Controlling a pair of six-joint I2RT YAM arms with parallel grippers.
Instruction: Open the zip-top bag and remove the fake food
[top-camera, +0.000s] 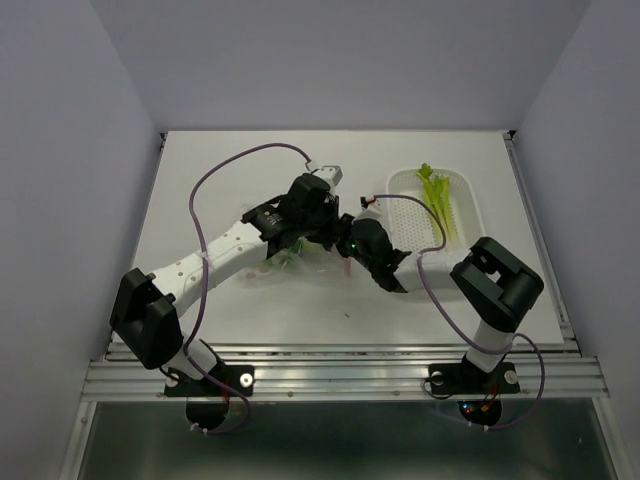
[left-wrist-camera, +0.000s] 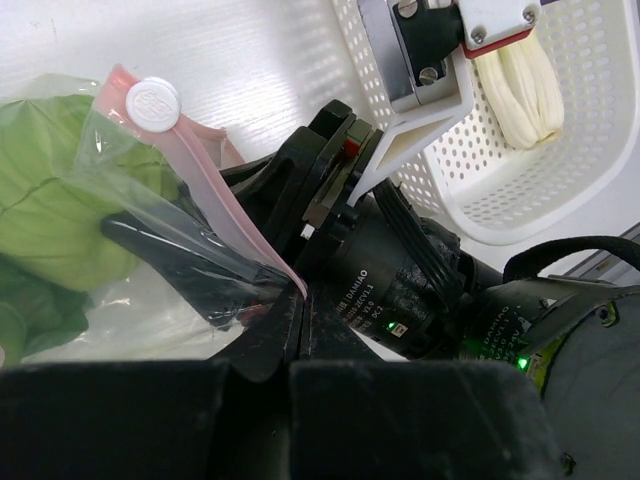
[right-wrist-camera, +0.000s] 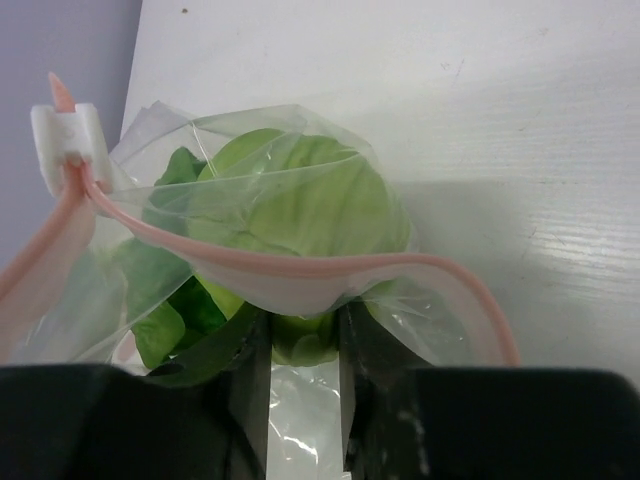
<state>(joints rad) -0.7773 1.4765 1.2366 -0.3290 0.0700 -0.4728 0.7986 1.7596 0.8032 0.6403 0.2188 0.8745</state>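
At mid-table, left of the basket (top-camera: 400, 183), your bag (right-wrist-camera: 170, 135) lies with its mouth unzipped and gaping, the slider (right-wrist-camera: 65, 145) sitting at one end of the strip (right-wrist-camera: 300, 268). Your left gripper (left-wrist-camera: 295, 335) is clenched on the strip. Your right gripper (right-wrist-camera: 300, 390) has its fingers narrowed about the near lip and a leaf (right-wrist-camera: 160, 330), though you cannot tell from this angle whether they bite. Opening looks done. One stalk (top-camera: 437, 200) lies in the basket, while the cabbage (right-wrist-camera: 300, 205) and greens are inside the bag, so most of the removal is left. You work on a white table (top-camera: 240, 160) between pale grey walls (top-camera: 60, 150).
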